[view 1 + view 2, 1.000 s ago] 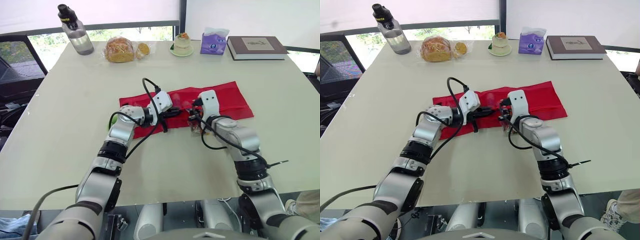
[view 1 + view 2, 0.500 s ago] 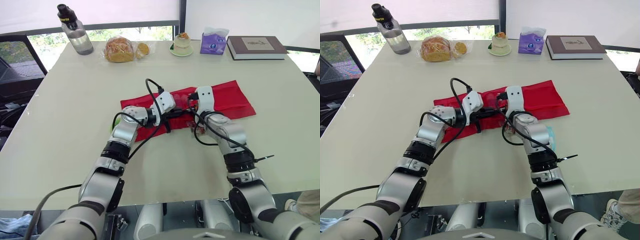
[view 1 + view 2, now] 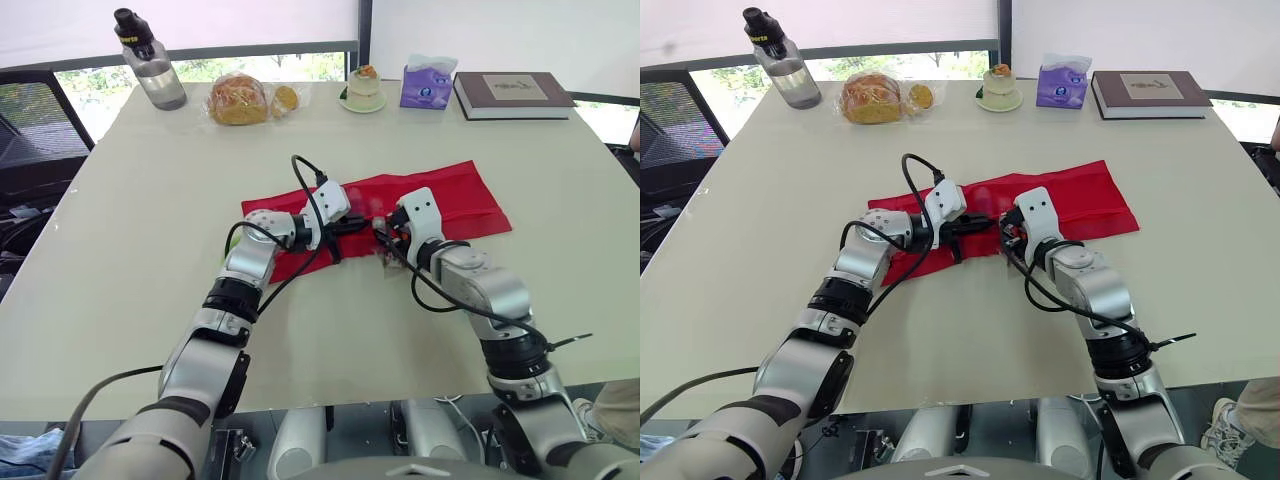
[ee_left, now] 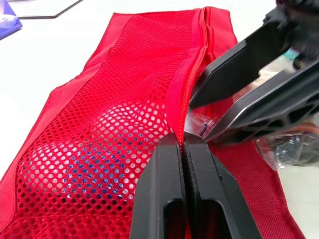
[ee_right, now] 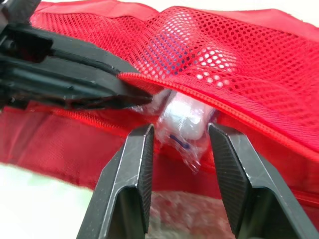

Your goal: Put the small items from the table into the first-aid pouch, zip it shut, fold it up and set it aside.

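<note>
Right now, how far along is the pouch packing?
Done: a pale item shows through the mesh pocket of the red first-aid pouch. In hand: the left gripper pinches the pocket's zipper edge while the open right gripper frames a plastic-wrapped white item at the pocket mouth. Left: another wrapped packet lies outside the pocket, the zipper is open, and the pouch lies unfolded.

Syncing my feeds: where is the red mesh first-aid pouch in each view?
Left eye: red mesh first-aid pouch at mid-table.
Right eye: also mid-table.
Left wrist: it is pinched by the left gripper.
Right wrist: it lies beyond the right gripper.
Shared landmark: the left gripper clamped on the pouch.
</note>
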`<state>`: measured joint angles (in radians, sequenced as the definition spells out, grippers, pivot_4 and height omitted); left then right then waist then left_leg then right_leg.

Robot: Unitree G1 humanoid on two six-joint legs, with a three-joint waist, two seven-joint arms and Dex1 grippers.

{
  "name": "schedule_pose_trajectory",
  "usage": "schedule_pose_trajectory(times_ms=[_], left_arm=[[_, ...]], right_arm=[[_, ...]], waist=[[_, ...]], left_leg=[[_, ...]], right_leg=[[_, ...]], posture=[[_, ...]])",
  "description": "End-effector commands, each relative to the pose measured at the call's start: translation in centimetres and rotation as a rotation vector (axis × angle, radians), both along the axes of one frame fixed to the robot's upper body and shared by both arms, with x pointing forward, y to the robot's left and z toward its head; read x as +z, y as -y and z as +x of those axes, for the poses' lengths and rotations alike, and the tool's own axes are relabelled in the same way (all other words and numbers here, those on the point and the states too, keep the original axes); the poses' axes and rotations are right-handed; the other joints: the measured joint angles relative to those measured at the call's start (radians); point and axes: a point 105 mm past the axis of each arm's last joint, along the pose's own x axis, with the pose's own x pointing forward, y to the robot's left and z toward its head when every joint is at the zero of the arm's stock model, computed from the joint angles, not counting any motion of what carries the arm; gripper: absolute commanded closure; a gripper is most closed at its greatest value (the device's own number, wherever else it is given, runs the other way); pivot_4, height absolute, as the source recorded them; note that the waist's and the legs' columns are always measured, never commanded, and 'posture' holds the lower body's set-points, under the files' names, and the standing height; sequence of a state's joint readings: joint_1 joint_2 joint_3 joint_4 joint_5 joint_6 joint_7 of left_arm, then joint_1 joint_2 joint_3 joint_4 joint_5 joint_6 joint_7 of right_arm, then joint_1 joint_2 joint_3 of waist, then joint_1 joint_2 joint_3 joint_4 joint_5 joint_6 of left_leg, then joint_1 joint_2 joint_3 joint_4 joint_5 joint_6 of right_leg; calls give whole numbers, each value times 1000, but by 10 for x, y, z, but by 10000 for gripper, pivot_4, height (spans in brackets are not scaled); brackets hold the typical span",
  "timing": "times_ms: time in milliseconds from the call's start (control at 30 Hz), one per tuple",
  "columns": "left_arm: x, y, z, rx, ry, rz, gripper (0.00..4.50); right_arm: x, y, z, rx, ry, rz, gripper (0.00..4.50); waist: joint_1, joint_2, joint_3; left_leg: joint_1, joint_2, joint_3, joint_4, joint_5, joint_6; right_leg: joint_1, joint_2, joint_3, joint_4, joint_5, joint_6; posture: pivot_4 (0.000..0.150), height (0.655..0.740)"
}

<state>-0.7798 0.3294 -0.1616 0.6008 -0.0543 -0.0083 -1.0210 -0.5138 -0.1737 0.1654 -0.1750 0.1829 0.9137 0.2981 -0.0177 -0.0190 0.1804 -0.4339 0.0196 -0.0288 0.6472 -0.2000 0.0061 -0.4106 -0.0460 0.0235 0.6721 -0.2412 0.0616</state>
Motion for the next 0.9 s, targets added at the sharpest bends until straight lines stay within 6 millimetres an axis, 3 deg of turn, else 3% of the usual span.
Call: schedule_pose_trajectory(times_ms=[33, 400, 467, 900], left_arm=[[18, 2, 3, -9, 36, -58, 45000], [16, -3, 3, -5, 0, -80, 45000], [15, -3, 2, -8, -1, -71, 45000], [9, -3, -1, -22, -1, -44, 45000]], right_arm=[[11, -3, -3, 35, 39, 3, 26667], [1, 3, 5, 40, 60, -83, 26667], [0, 1, 8, 41, 71, -95, 33761], [6, -11, 28, 40, 127, -91, 33761]], waist=[[0, 0, 0], [0, 0, 0], [0, 0, 0], [-1, 0, 0]], left_leg=[[0, 0, 0, 0, 0, 0], [0, 0, 0, 0, 0, 0], [0, 0, 0, 0, 0, 0], [0, 0, 0, 0, 0, 0]], right_leg=[[0, 0, 0, 0, 0, 0], [0, 0, 0, 0, 0, 0], [0, 0, 0, 0, 0, 0], [0, 0, 0, 0, 0, 0]], posture=[[1500, 7400], [1500, 7400], [1500, 7400], [1500, 7400]])
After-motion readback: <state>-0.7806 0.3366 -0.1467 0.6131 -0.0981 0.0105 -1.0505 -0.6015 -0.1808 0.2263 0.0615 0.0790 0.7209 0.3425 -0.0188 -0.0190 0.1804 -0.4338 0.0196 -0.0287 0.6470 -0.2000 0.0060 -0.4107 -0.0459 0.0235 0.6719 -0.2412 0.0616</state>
